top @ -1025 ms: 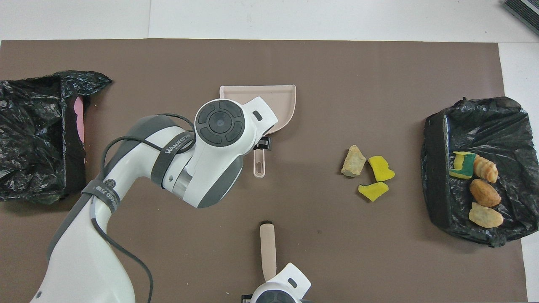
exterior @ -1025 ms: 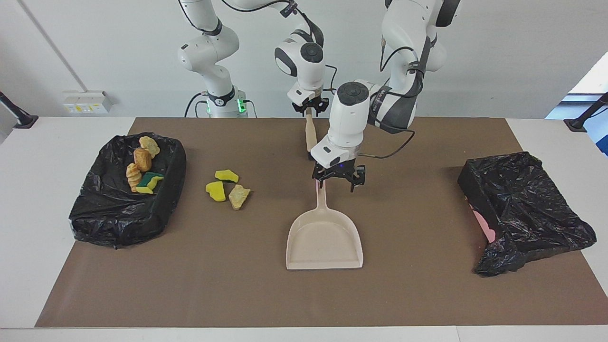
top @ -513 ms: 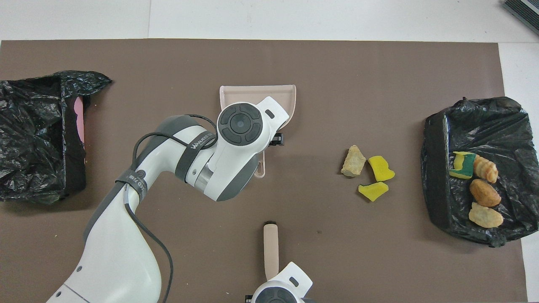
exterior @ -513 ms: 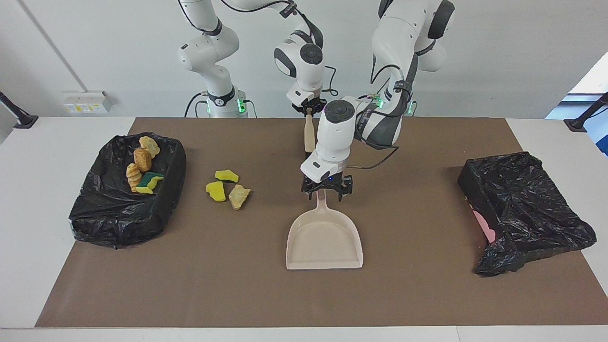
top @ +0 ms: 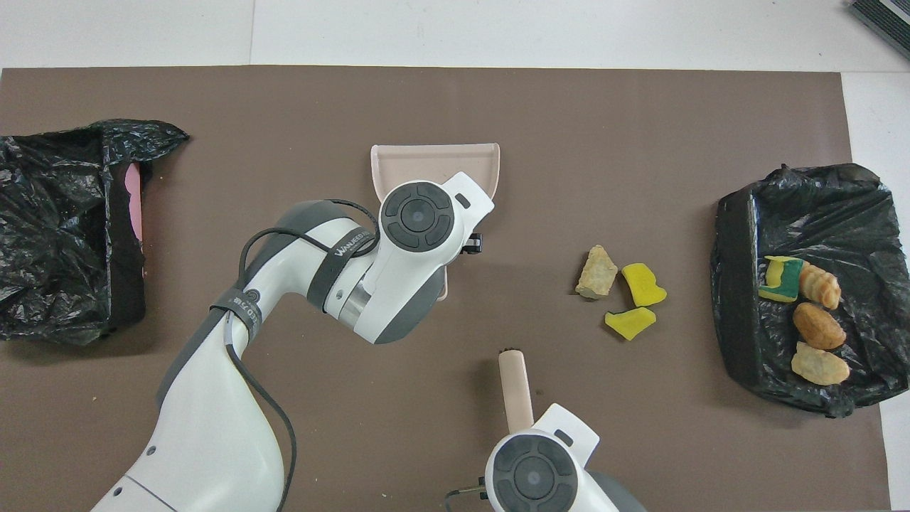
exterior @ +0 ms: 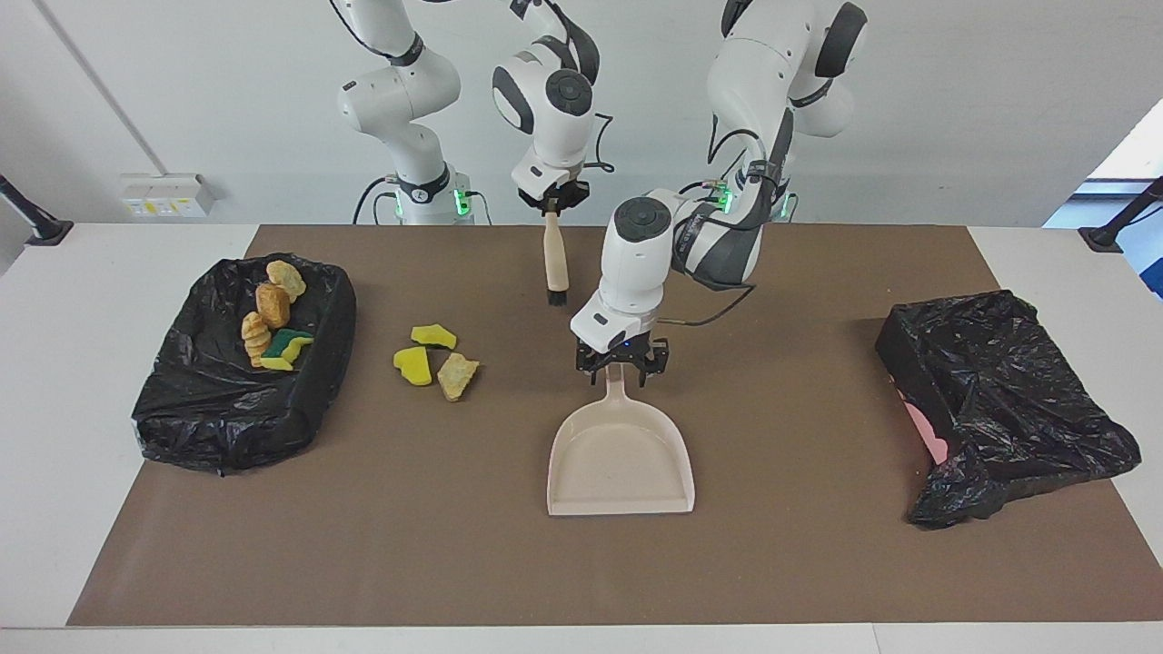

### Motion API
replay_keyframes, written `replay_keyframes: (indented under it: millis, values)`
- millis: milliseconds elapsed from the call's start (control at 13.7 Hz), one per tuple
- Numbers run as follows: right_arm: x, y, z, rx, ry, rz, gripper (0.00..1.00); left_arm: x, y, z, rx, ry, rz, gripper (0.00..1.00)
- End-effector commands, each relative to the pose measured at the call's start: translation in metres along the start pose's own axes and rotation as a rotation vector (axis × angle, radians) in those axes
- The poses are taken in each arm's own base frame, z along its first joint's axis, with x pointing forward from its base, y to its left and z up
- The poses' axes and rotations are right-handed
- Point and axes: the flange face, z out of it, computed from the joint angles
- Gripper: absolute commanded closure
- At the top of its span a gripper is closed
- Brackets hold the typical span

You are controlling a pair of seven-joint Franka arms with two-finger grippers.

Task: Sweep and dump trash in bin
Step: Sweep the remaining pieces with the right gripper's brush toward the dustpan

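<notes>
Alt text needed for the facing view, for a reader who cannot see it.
The left gripper is down at the handle of a beige dustpan while the right gripper holds a brush upright. Three scraps lie on the brown mat beside a black-bagged bin holding four more.

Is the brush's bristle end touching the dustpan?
Apart. The facing view shows bare mat between the brush, hanging from the right gripper, and the dustpan; the overhead view shows the same gap.
</notes>
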Motion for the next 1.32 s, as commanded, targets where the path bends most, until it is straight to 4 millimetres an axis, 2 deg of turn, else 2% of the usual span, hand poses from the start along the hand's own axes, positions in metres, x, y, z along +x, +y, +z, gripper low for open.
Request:
replay_keyframes:
  millis: [0, 73, 146, 220, 293, 439, 513, 586, 806, 879, 952, 1025, 1172, 1245]
  values:
    - [0.009, 0.033, -0.016, -0.035, 0.037, 0.000, 1.00, -0.010, 0.006, 0.002, 0.003, -0.016, 0.003, 0.35]
    - [0.015, 0.042, -0.021, -0.041, 0.042, 0.020, 1.00, -0.010, 0.006, 0.002, 0.004, -0.018, 0.003, 0.35]
    - [0.023, 0.056, -0.023, -0.074, 0.060, 0.037, 1.00, -0.010, 0.006, 0.002, 0.003, -0.017, 0.003, 0.40]
    - [0.034, 0.074, -0.023, -0.098, 0.068, 0.065, 1.00, -0.009, 0.007, 0.001, 0.003, -0.013, 0.003, 0.49]
    - [0.048, 0.091, -0.021, -0.105, 0.073, 0.094, 1.00, -0.007, 0.004, 0.001, 0.005, -0.010, 0.002, 0.65]
    - [0.067, 0.124, -0.018, -0.148, 0.083, 0.103, 1.00, -0.003, 0.000, -0.002, 0.009, -0.004, 0.033, 0.76]
    - [0.072, 0.139, -0.016, -0.162, 0.079, 0.131, 1.00, -0.002, -0.003, -0.006, 0.009, -0.006, 0.067, 0.85]
    - [0.078, 0.156, -0.011, -0.156, 0.068, 0.157, 1.00, -0.003, -0.005, -0.009, 0.016, -0.018, 0.095, 0.90]
    - [0.094, 0.216, 0.007, -0.131, 0.055, 0.135, 1.00, -0.010, -0.022, -0.058, 0.043, -0.057, 0.217, 0.93]
    - [0.098, 0.238, 0.011, -0.123, 0.052, 0.119, 1.00, -0.012, -0.035, -0.071, 0.056, -0.098, 0.307, 0.94]
    - [0.102, 0.253, 0.013, -0.113, 0.050, 0.064, 1.00, -0.018, -0.040, -0.075, 0.069, -0.149, 0.411, 0.94]
    - [0.111, 0.262, 0.024, -0.099, 0.044, 0.030, 1.00, -0.022, -0.042, -0.076, 0.071, -0.181, 0.504, 0.94]
    - [0.144, 0.249, 0.059, -0.061, 0.064, -0.021, 1.00, -0.025, -0.047, -0.076, 0.060, -0.214, 0.665, 1.00]
    - [0.154, 0.242, 0.071, -0.047, 0.075, -0.028, 1.00, -0.022, -0.055, -0.076, 0.051, -0.227, 0.737, 1.00]
